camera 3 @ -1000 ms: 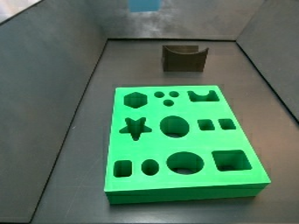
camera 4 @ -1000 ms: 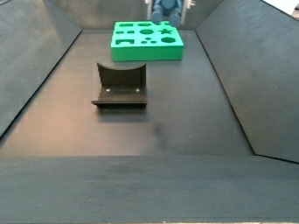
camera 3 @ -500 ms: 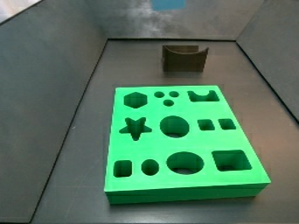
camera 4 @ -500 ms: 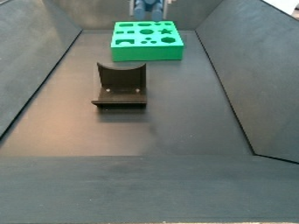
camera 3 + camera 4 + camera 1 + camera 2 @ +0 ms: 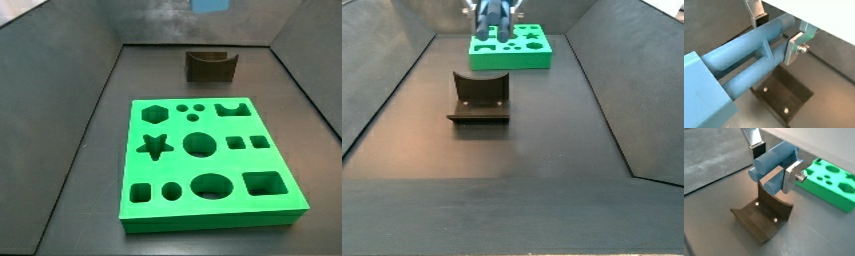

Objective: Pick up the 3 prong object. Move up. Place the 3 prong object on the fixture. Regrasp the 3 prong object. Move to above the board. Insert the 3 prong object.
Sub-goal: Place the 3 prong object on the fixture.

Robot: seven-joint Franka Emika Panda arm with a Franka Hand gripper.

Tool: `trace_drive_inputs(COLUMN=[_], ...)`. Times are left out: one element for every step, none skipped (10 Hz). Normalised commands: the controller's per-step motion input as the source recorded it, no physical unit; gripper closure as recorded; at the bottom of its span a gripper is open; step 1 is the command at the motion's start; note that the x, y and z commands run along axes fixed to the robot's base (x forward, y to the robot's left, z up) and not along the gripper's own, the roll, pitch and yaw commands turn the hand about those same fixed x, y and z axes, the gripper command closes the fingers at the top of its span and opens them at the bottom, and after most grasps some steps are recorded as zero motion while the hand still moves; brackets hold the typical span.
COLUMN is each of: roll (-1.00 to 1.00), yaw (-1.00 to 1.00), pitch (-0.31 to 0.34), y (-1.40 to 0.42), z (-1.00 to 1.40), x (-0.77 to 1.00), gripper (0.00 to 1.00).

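the pincer (image 5: 773, 164) is closed on the 3 prong object (image 5: 773, 159), with the silver fingers (image 5: 794, 174) clamped on either side of the blue-grey body in both wrist views. the piece hangs in the air above the fixture (image 5: 763, 217), not touching it. the fixture stands on the floor (image 5: 516, 150) near its middle. the board (image 5: 209, 164) lies flat at the far end of the floor, beyond the fixture.

Dark matte grey floor (image 5: 529, 150) between sloping grey side walls (image 5: 623, 70), back wall (image 5: 160, 25) lighter, faintly mottled.
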Motion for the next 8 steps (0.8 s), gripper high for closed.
trace_drive_inputs(roll=[-1.0,-1.0,-1.0,-0.83,-0.6,-0.43,-0.28,-1.0], yaw=[0.06,0.03,-0.01,-0.05,-0.09,-0.1,-0.11,-0.14], pitch=[0.231,0.244,0.259,0.235,0.194,0.157,0.111,0.031], y=[0.11,0.09,0.07,0.06,0.06,0.06,0.04,0.06], z=[-0.04,-0.04,-0.03,-0.01,-0.01,-0.01,0.0,-1.0], x=[0.49,0.41,0.33,0.25,0.14,0.08,0.06,0.1], gripper=[1.0,1.0,1.0,1.0,1.0,1.0,1.0,1.0])
